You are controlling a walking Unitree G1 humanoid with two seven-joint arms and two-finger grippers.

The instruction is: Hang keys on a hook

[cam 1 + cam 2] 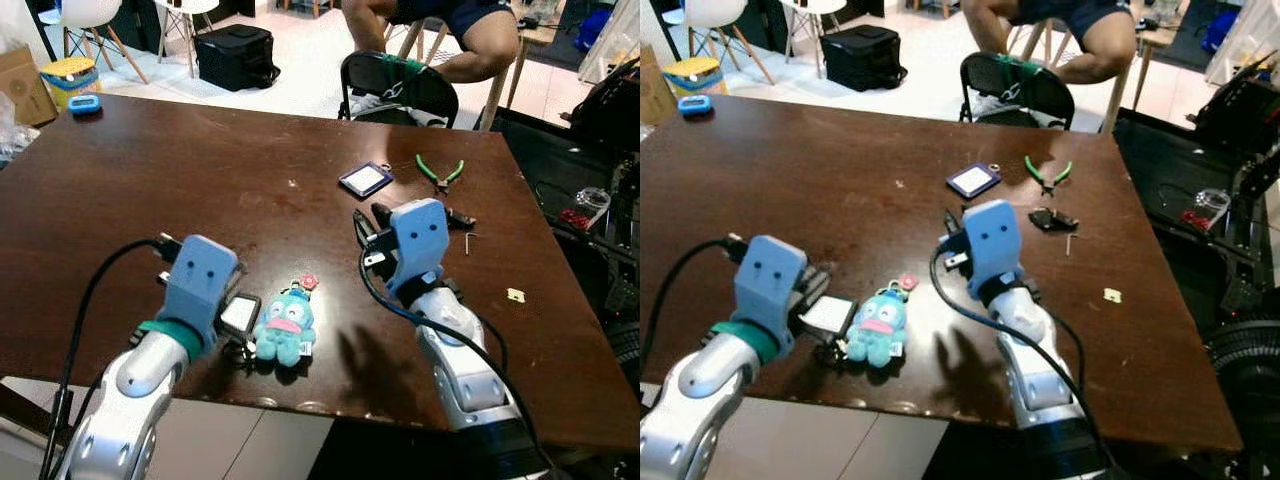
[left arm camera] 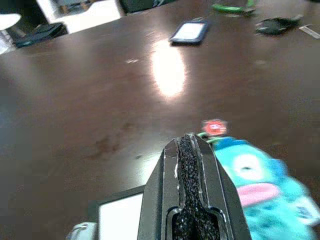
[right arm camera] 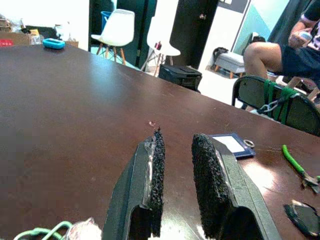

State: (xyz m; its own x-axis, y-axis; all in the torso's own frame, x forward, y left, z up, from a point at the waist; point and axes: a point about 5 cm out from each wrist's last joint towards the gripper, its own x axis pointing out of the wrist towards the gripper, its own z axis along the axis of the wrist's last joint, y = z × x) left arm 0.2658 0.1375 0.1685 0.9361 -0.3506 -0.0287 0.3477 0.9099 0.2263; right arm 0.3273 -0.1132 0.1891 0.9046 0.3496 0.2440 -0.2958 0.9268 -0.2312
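Keys (image 1: 284,325) with teal plush lying near desk (image 1: 200,170) edge, just right of clenched left end effector (image 2: 190,165). Right end effector (image 3: 175,165) released, hovering. Best pinch the ring, probably beside the plush head.

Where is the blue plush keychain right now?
The blue plush keychain lies on the brown table near its front edge, just beside the left gripper, with the right gripper farther away.

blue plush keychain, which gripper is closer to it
Left. The left gripper is shut right beside the blue plush keychain on the table; the right gripper is open, farther off toward the pliers.
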